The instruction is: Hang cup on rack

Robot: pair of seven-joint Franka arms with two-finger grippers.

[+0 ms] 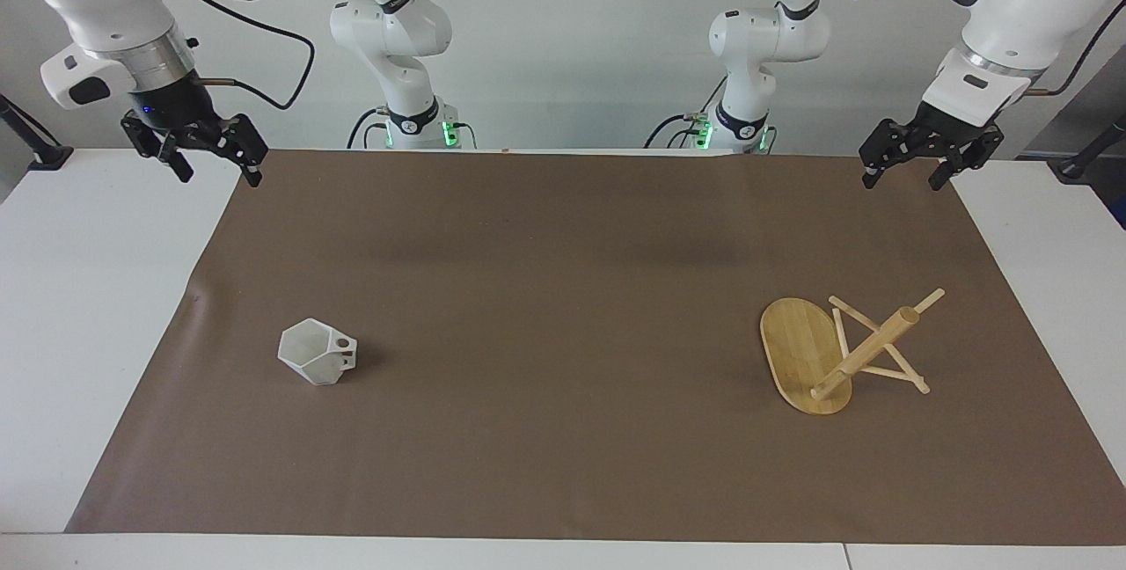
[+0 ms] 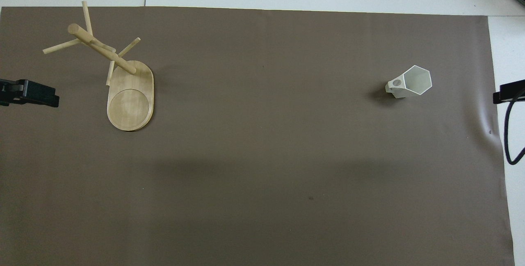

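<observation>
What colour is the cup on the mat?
The cup is plain matte white, no pattern; it shows best in the facing view.

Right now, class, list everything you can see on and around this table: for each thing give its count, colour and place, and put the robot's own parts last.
mug: one, white, upright on the mat toward the right arm's end.
mug tree: one, light bamboo, standing on the mat toward the left arm's end.
mat: one, brown, covering most of the table.
table: one, white.
right gripper: one, black, jaws open, raised over the mat's edge, waiting.
left gripper: one, black, jaws open, raised over the mat's other end, waiting.
</observation>
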